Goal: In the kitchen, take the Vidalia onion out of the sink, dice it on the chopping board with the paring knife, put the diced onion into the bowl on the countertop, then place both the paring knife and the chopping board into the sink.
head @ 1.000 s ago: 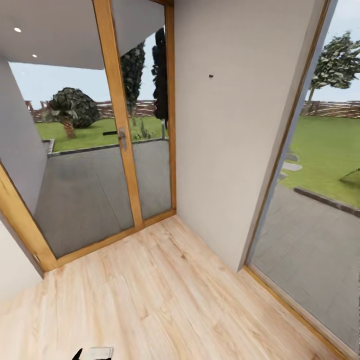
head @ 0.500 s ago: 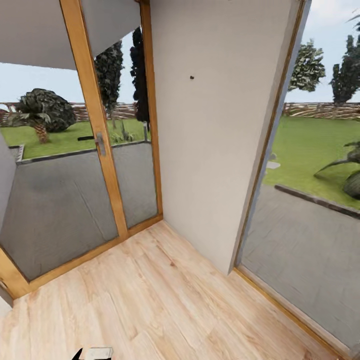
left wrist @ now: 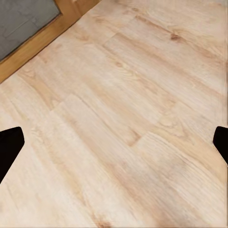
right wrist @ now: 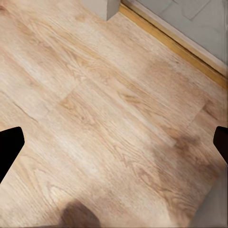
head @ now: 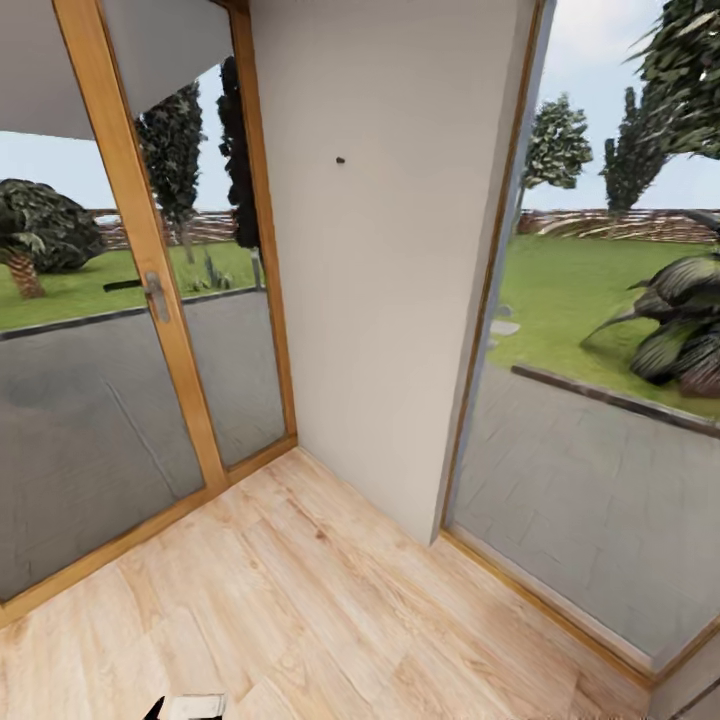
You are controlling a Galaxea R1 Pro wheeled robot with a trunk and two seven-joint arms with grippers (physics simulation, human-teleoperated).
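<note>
A wood-framed glass door [head: 150, 290] stands at left, a pale wall [head: 390, 280] at centre, a garden window [head: 600, 400] at right, above pale wood floor [head: 300, 600]. Left gripper [left wrist: 114, 147] and right gripper [right wrist: 114, 147] hang spread wide, empty, over floorboards.
</note>
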